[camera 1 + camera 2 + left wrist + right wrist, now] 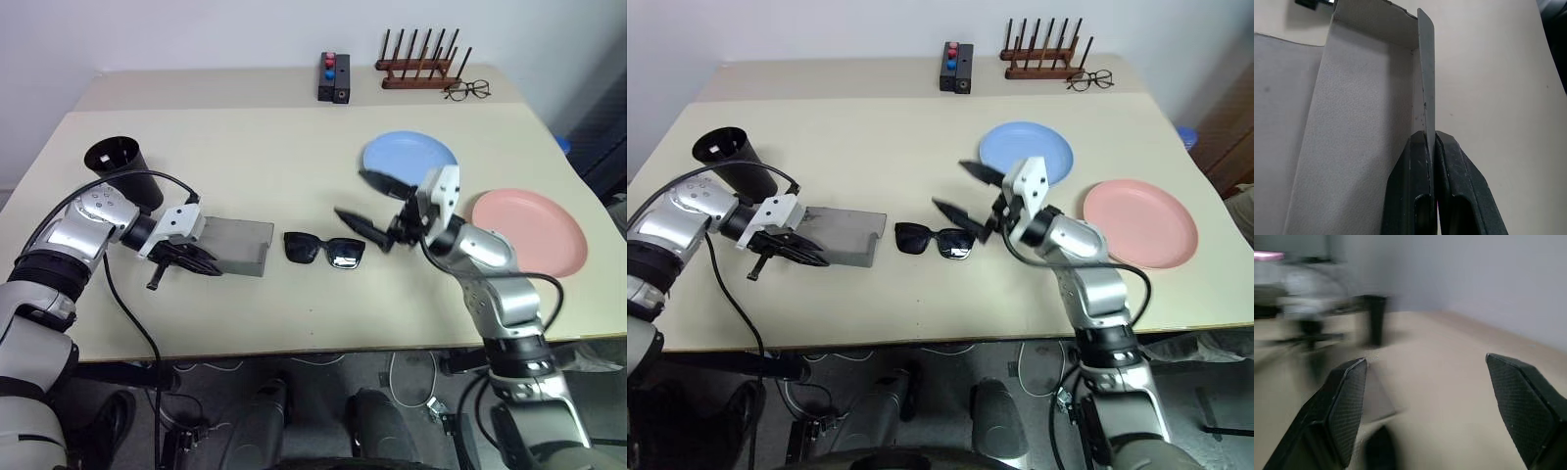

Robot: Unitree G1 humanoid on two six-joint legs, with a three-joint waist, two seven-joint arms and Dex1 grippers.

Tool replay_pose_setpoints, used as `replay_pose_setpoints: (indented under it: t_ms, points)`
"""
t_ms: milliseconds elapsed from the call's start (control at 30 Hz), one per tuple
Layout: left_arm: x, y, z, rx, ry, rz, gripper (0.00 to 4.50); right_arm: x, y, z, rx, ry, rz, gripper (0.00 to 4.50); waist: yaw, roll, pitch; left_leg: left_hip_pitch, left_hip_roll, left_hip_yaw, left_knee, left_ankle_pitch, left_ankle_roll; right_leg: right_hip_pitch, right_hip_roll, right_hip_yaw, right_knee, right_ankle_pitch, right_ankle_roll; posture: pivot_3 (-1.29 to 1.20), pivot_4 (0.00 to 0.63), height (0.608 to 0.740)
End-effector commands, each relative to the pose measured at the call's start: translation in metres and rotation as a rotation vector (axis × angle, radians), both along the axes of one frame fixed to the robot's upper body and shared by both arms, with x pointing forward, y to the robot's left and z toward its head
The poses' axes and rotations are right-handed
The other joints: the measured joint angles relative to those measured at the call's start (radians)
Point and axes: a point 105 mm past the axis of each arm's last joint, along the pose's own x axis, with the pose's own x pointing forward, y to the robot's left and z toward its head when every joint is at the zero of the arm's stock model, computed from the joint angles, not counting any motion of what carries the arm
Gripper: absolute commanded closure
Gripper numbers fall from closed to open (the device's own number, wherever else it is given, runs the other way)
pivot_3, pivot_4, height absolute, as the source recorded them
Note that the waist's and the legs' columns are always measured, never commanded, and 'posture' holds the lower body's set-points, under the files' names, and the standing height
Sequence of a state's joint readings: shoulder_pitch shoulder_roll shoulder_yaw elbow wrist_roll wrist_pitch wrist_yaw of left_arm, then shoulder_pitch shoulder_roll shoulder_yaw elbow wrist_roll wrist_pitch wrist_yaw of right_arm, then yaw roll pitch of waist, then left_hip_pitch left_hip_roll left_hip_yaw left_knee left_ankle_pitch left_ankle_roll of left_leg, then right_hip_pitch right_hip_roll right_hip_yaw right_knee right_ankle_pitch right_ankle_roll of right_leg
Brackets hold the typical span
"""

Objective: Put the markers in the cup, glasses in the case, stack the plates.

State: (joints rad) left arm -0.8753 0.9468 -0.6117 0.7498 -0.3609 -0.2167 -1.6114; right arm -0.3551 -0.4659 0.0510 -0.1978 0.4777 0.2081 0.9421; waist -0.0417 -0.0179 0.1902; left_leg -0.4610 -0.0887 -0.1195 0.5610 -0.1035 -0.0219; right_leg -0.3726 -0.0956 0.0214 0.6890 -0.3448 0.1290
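The grey case lies open at the table's left front. My left gripper is shut on its thin front edge; in the left wrist view the fingers pinch that edge of the case. The black glasses lie folded shut just right of the case. My right gripper hovers open above and right of them, holding nothing. Behind it lies the blue plate, with the pink plate to the right. The black cup stands behind my left arm. A slim dark stick pokes out under my left gripper; I cannot tell if it is a marker.
At the back edge stand a black box with red and blue knobs and a wooden peg rack, with thin clear spectacles beside it. The table drops off close to the front of the case and glasses.
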Motion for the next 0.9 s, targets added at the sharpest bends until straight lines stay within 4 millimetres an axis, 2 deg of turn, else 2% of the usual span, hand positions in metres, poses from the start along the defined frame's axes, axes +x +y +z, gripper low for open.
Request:
replay_pose_setpoints:
  t_ms: [33, 267, 400, 500, 600, 767, 800, 900]
  points:
    - [0.002, 0.003, 0.007, -0.005, -0.044, -0.004, 4.49, -0.011, 0.001, 0.008, -0.034, -0.055, 0.052, 0.58, -0.001, 0.000, 0.000, 0.000, 0.000, 0.000, 0.000, 0.000, 0.000, 0.000, 0.000, 0.000, 0.000, 0.000, 0.000, 0.00, 0.150, 0.740]
    - [0.002, 0.004, 0.005, -0.013, -0.026, 0.017, 4.49, -0.009, -0.001, 0.003, -0.061, -0.064, 0.047, 0.58, -0.002, 0.000, 0.000, 0.000, 0.000, 0.000, 0.000, 0.000, 0.000, 0.000, 0.000, 0.000, 0.000, 0.000, 0.000, 0.00, 0.150, 0.740]
    - [0.002, 0.001, 0.006, -0.031, -0.006, 0.025, 3.13, -0.008, -0.001, 0.003, -0.061, -0.065, 0.041, 0.58, -0.001, 0.000, 0.000, 0.000, 0.000, 0.000, 0.000, 0.000, 0.000, 0.000, 0.000, 0.000, 0.000, 0.000, 0.000, 0.00, 0.150, 0.740]
    - [0.004, 0.001, 0.010, -0.042, -0.001, 0.038, 1.61, -0.006, -0.004, 0.002, -0.061, -0.065, 0.030, 0.58, -0.001, 0.000, 0.000, 0.000, 0.000, 0.000, 0.000, 0.000, 0.000, 0.000, 0.000, 0.000, 0.000, 0.000, 0.000, 0.00, 0.150, 0.740]
    - [0.009, -0.010, 0.027, -0.112, -0.005, 0.052, 0.13, -0.003, -0.010, 0.003, -0.056, -0.057, 0.009, 0.58, -0.001, 0.000, 0.000, 0.000, 0.000, 0.000, 0.000, 0.000, 0.000, 0.000, 0.000, 0.000, 0.000, 0.000, 0.000, 0.00, 0.150, 0.740]
    - [0.027, -0.043, 0.060, -0.246, -0.043, 0.028, 0.05, 0.001, -0.030, -0.001, -0.097, -0.050, -0.046, 0.58, 0.016, 0.000, 0.000, 0.000, 0.000, -0.001, 0.001, 0.000, 0.000, 0.001, 0.000, -0.002, 0.000, 0.000, 0.000, 0.00, 0.150, 0.740]
    - [0.030, -0.049, 0.063, -0.262, -0.050, 0.019, 0.05, 0.001, -0.033, -0.001, -0.098, -0.049, -0.052, 0.58, 0.020, 0.000, 0.000, 0.000, 0.000, -0.001, 0.002, 0.000, 0.000, 0.001, 0.000, -0.002, -0.001, 0.000, 0.000, 0.00, 0.150, 0.740]
    - [0.039, -0.085, 0.068, -0.311, -0.045, -0.041, 0.05, 0.001, -0.038, -0.003, -0.110, -0.046, -0.066, 0.58, 0.023, 0.000, 0.000, 0.000, 0.000, 0.000, 0.002, 0.000, 0.000, 0.002, -0.001, -0.002, -0.001, 0.000, 0.000, 0.00, 0.150, 0.740]
